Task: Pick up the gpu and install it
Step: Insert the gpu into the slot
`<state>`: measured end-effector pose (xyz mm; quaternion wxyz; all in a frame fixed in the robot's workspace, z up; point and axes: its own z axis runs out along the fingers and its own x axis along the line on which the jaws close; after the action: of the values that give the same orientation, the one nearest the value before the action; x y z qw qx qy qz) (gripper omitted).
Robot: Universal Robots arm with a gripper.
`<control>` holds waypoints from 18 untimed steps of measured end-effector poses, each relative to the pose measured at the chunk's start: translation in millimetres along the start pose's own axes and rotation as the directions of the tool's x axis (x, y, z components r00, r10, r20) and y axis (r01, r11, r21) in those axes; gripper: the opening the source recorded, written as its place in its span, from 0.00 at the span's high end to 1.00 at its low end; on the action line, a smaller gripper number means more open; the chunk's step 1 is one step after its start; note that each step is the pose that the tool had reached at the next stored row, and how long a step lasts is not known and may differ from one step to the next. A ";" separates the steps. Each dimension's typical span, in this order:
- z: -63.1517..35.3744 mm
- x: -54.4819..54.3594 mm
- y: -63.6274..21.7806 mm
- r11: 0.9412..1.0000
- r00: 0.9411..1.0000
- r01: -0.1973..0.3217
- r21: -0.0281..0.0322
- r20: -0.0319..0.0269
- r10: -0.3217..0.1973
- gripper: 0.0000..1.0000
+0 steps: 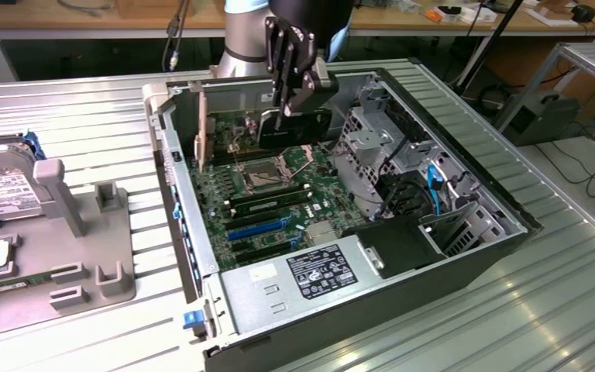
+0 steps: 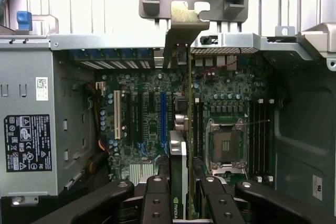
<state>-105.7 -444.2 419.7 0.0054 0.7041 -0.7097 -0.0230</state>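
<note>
View down into an open computer case [image 2: 105, 41]. The gripper [image 2: 185, 203] clamps the gpu [image 2: 178, 177] edge-on between two black fingers [image 2: 156, 203]. The card's silver bracket [image 2: 186, 22] stands at the case wall. Beneath lies the green motherboard [image 2: 231, 103], with a blue slot [image 2: 163, 119] on one side of the card and the bare CPU socket [image 2: 226, 145] on the other. Whether the card sits in a slot is unclear.

Ribbed metal table [image 1: 545, 294], computer case [image 1: 180, 209], grey tray [image 1: 80, 256]
</note>
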 end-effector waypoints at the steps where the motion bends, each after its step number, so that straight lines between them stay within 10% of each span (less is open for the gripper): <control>1: 0.6 -0.1 -0.1 1.000 1.000 0.000 0.000 0.000 0.000 0.73; 18: 11.8 -1.7 -2.2 1.000 1.000 0.000 0.013 0.000 0.000 0.73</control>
<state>-104.0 -442.3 407.9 0.0006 0.7043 -0.7097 -0.0185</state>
